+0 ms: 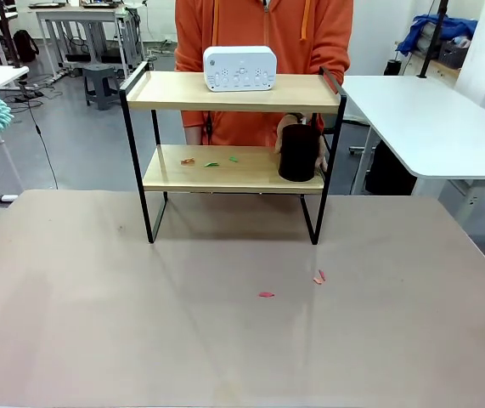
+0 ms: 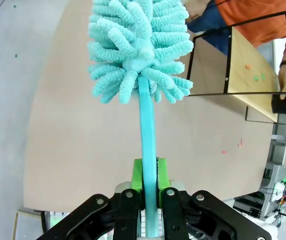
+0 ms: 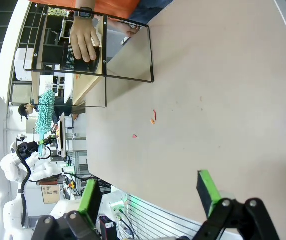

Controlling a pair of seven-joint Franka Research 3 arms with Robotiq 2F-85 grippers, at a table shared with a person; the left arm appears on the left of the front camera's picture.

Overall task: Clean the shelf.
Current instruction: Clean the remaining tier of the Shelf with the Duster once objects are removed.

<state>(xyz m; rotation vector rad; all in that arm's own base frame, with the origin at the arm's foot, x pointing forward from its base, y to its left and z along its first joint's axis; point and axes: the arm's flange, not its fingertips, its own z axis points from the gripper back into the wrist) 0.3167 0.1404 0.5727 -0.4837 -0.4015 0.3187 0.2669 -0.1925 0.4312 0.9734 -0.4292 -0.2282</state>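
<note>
At the table's far middle: the shelf (image 1: 174,91), a person behind it.
A hand (image 3: 84,40) half covers its lower board's black canister (image 1: 298,157); print on the white box (image 1: 239,68) is unreadable. Left gripper (image 2: 149,172) pinches a teal duster (image 2: 137,50); right gripper (image 3: 148,189) stands spread.

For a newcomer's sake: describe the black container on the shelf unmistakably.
The shelf stands at the table's far side, before the person in orange. On its lower board's right end stands the black container, a hand on it. Its neighbours are mere coloured scraps; the white box sits above.
</note>
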